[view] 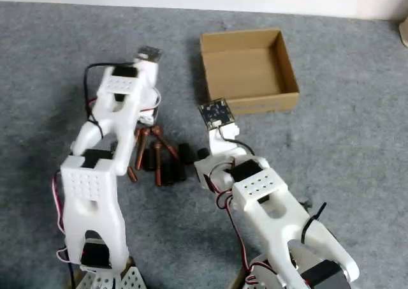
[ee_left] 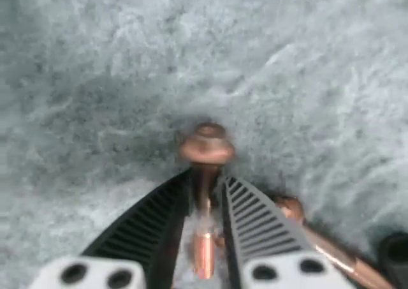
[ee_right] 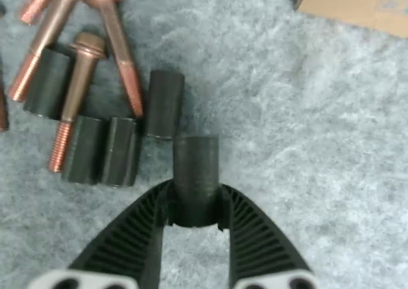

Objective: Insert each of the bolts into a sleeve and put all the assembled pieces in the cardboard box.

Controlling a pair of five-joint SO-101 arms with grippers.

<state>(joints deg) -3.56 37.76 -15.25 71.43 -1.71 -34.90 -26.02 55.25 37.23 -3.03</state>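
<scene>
My left gripper is closing on the shank of a copper bolt, whose flanged head sticks out past the fingertips over the grey carpet. My right gripper is shut on one end of a black sleeve, close to the carpet; I cannot tell whether the sleeve is lifted. Beyond it lie several loose sleeves and copper bolts in a pile. In the high view that pile sits between the left arm and the right arm. The cardboard box stands open at the back.
A second bolt and a black sleeve lie close beside the left gripper. A corner of the box is near the right gripper. Grey carpet stretches bare to the right of the arms.
</scene>
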